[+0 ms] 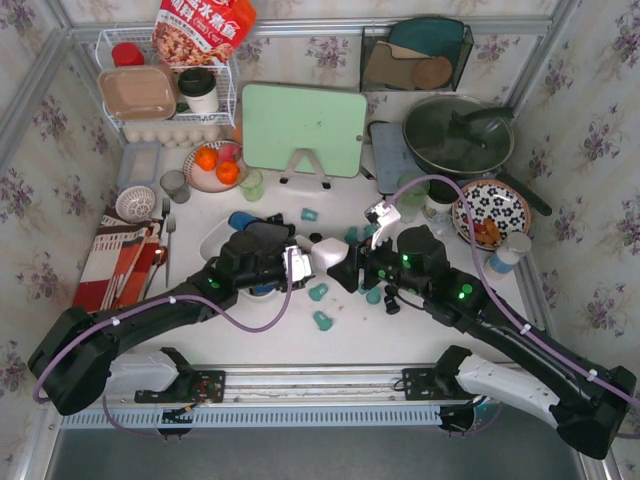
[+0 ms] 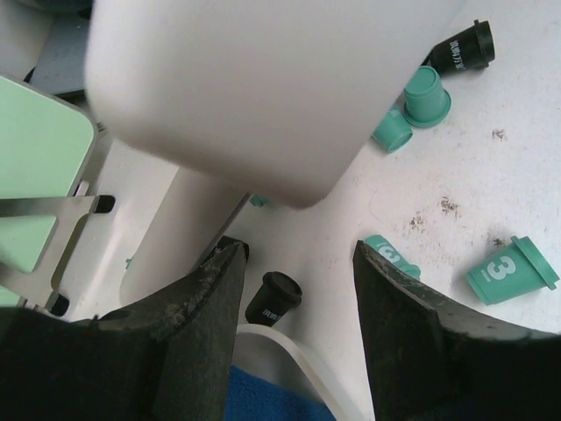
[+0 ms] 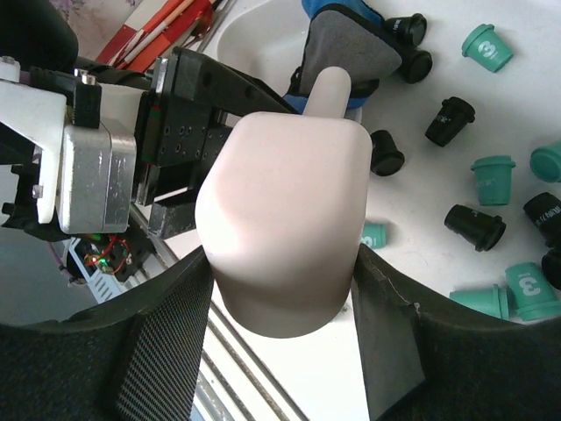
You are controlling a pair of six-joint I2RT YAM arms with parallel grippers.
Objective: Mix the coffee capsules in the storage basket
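Teal and black coffee capsules lie scattered on the white table, outside the storage basket. The left wrist view shows a teal one and a black one beside the basket's rim. More lie in the right wrist view. My right gripper is shut on a white scoop, which hangs over the table. My left gripper stands open just short of the scoop, with nothing between its fingers. A blue and grey thing lies in the basket.
A green cutting board stands at the back, with a lidded pan and a patterned plate to its right. A plate of oranges, a wire rack and a striped cloth with utensils are on the left.
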